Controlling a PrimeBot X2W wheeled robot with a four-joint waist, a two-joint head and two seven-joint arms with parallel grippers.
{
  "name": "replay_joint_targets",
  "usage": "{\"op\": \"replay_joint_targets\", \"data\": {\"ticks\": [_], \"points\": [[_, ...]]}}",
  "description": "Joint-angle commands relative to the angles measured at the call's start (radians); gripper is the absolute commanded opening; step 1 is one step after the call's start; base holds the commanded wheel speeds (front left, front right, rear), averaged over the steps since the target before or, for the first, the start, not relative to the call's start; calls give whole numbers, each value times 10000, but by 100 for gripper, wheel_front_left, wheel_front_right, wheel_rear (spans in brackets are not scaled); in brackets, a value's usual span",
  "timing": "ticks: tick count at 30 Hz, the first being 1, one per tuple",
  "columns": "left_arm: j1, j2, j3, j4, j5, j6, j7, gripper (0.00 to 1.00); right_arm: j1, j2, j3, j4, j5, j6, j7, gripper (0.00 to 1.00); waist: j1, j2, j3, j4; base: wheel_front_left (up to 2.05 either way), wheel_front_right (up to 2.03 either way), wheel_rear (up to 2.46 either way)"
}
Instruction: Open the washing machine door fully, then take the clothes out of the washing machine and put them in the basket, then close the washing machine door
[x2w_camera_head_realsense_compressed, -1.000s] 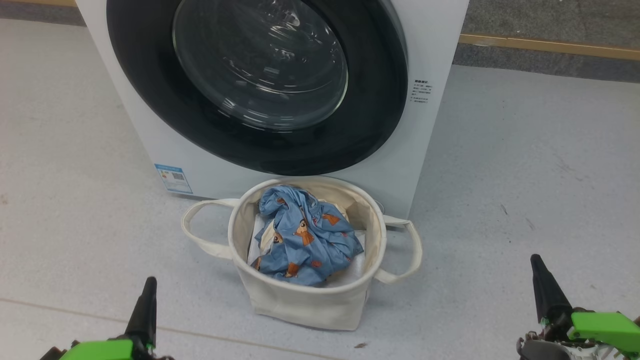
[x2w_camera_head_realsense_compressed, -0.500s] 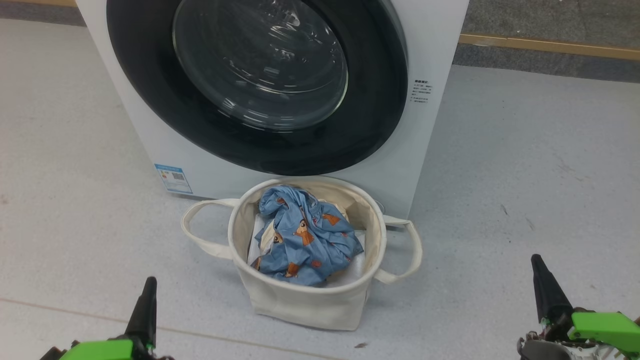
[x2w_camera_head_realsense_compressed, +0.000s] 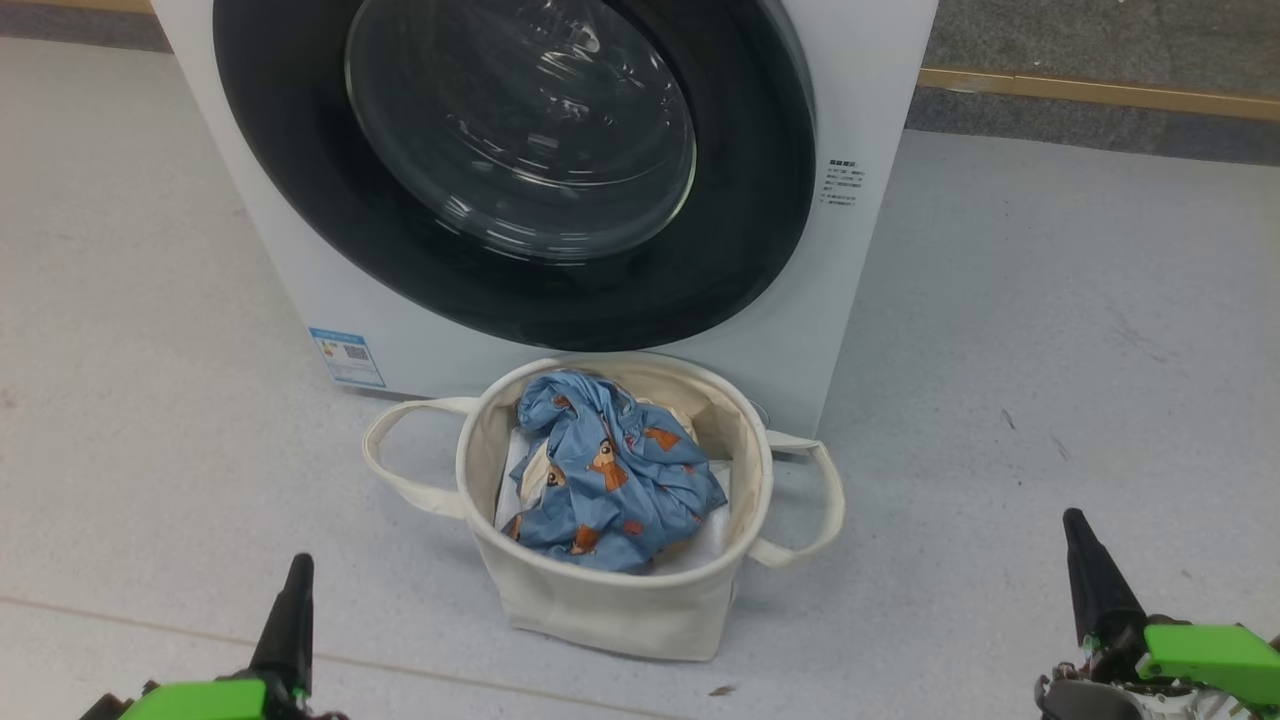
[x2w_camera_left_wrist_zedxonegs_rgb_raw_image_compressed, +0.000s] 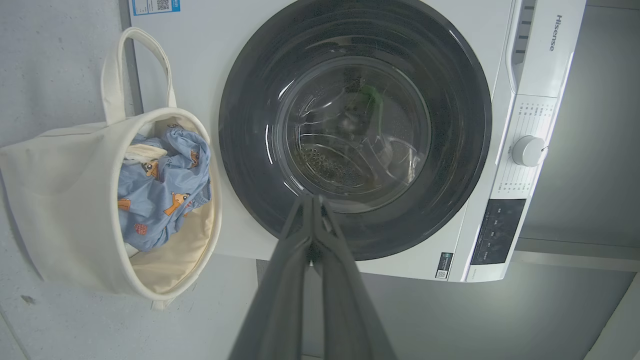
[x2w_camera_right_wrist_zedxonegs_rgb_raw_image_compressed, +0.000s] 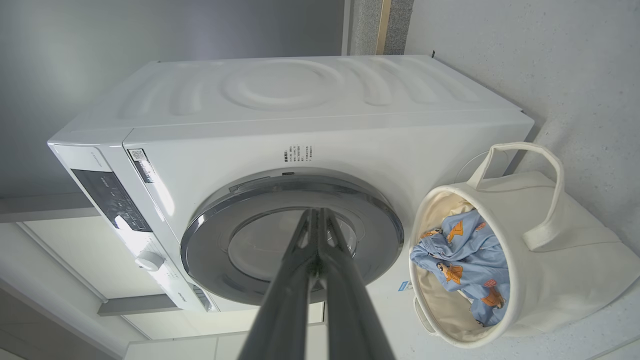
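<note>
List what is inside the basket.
The basket holds a crumpled blue garment with orange-brown animal prints on top. A cream cloth edge and a white sheet peek out beneath it. Most of both is covered, as is anything lower.

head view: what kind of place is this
Likely a laundry area, perhaps a test room: a white front-loading washing machine stands on a grey speckled floor, with a cream canvas basket holding clothes before it.
</note>
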Motion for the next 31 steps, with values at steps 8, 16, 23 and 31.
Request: {"op": "replay_joint_targets", "data": {"ticks": [8,16,23,31], "points": [[-434,66,338,-359,-31,-71,81,0,-505,-73,187,-304,-54,2,76,0,0,-1,0,0,0,0,0],[-434,66,338,-359,-31,-71,81,0,-506,-71,184,-304,-56,2,78,0,0,-1,0,0,0,0,0],[-434,66,338,-359,-32,-71,81,0,-506,-70,182,-304,-58,2,80,0,0,-1,0,0,0,0,0],[-434,66,337,-360,-32,-71,81,0,-506,-69,180,-303,-60,2,81,0,0,-1,0,0,0,0,0]]}}
